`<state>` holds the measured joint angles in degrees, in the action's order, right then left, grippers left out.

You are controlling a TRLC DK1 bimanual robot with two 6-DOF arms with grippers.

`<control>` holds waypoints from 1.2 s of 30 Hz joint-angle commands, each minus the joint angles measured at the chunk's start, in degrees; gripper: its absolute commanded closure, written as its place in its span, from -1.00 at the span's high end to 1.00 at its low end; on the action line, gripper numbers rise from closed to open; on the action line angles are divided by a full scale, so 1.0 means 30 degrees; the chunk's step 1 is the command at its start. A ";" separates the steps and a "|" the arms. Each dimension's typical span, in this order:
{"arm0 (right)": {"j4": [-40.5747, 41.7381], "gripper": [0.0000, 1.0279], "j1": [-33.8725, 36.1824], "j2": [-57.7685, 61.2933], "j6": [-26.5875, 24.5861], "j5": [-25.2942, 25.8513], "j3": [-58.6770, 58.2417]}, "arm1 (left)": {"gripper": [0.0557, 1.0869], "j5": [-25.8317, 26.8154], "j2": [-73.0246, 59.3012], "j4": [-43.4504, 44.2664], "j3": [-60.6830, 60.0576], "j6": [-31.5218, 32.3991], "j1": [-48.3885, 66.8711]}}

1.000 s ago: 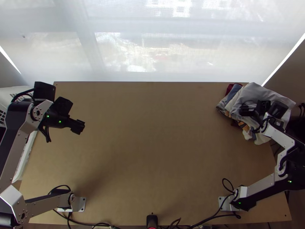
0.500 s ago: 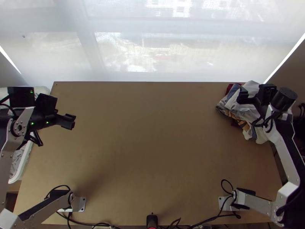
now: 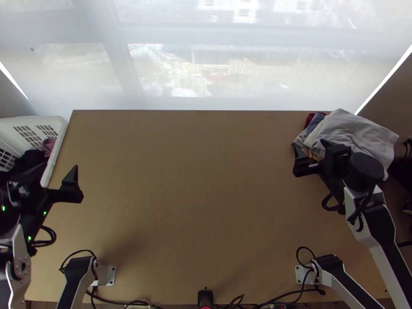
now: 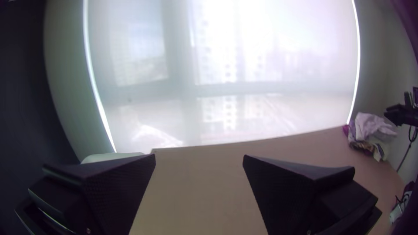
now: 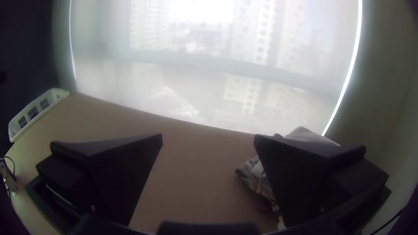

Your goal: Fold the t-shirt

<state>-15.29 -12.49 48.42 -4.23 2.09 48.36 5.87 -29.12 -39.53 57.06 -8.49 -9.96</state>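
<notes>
My left gripper (image 3: 57,180) is over the table's left edge beside the basket in the top view; in the left wrist view the left gripper (image 4: 199,159) stands open, nothing between its fingers. At the far right, my right gripper (image 3: 309,157) is by the near side of a cloth pile (image 3: 350,129); the right wrist view has the right gripper (image 5: 208,137) open and empty, with part of the pile (image 5: 250,174) behind one finger. The pile is bunched, light grey cloth on top, with blue, dark red and patterned cloth beneath. Which piece is a t-shirt, I cannot tell.
The brown table (image 3: 206,195) stretches between the arms. A white basket (image 3: 59,135) with dark and pinkish cloth inside stands at the left edge. Cables run along the near edge, and a bright window blind (image 3: 206,56) rises behind the far edge.
The left gripper has moved left and nearer the table's near edge, uncovering more of the basket. The right gripper has come off the pile's middle toward its near left side.
</notes>
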 commanded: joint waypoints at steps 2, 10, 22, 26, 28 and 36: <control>0.3690 0.91 -0.1989 -0.6239 0.0472 0.3054 -0.6071 | 0.90 -0.2542 0.9357 0.3479 -0.6832 0.2450 -0.2453; 0.2489 0.91 -0.2135 -0.8934 0.0472 0.4578 -0.9967 | 0.90 -0.2777 0.9796 0.5237 -1.0699 0.2889 -0.2394; 0.1200 0.91 -0.1549 -1.6200 0.3050 0.4988 -1.4274 | 0.90 -0.2806 0.9796 0.2834 -1.3746 0.4207 -0.2687; 0.0760 0.91 -0.1637 -1.6200 0.4339 0.5017 -1.4303 | 0.90 -0.2747 0.9767 0.3039 -1.4214 0.4998 -0.2775; 0.0702 0.91 -0.0934 -1.6200 0.4486 0.5017 -1.4303 | 0.90 -0.2777 0.9767 0.3010 -1.4214 0.5233 -0.2834; 0.0614 0.91 0.2640 -1.6171 0.4955 0.5046 -1.4332 | 0.90 -0.2777 0.9767 0.2600 -1.4156 0.5204 -0.2834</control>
<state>-12.99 -9.91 0.47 9.28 17.15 5.96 -2.44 0.14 -31.18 15.09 6.48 -18.35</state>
